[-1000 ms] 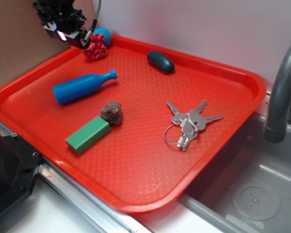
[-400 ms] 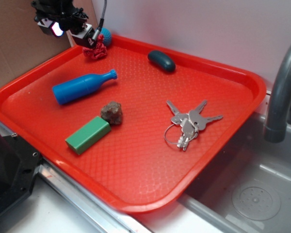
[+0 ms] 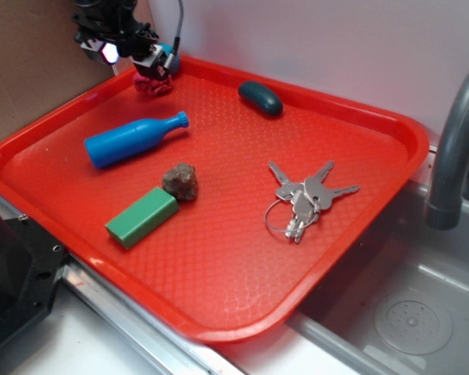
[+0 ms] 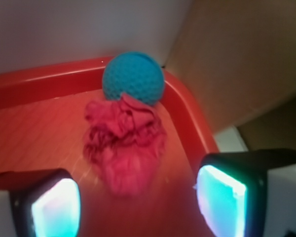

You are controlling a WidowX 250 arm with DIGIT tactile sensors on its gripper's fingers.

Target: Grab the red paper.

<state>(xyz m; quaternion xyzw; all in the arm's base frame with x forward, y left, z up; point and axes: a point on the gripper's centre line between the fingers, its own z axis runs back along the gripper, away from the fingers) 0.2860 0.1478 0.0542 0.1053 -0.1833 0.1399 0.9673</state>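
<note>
Since a second ago my gripper point(image 3: 144, 62) has shifted right along the far rim and now hangs directly over the paper; nothing else on the tray has moved.

By size, starting with the biggest: I see one red tray point(image 3: 375, 180) filling most of the exterior view, with one grey faucet point(image 3: 453, 148) at its right edge above a sink. On the tray lie one blue bottle point(image 3: 133, 139) on its side, one green block point(image 3: 141, 216) near the front left, one bunch of keys point(image 3: 303, 200) on a ring at the right, one dark teal oval point(image 3: 259, 98) near the far rim, one brown rock point(image 3: 180, 180) touching the block's far end, one teal ball point(image 4: 132, 78) in the far left corner, and one red paper point(image 3: 153, 83).

The paper is a ruffled dark red wad in the far left corner, touching the ball on its near side. In my wrist view the paper point(image 4: 124, 143) sits between the two fingers point(image 4: 54, 207), which stand wide apart, one on each side of it. Neither finger touches it, and the gripper point(image 4: 138, 202) holds nothing.
</note>
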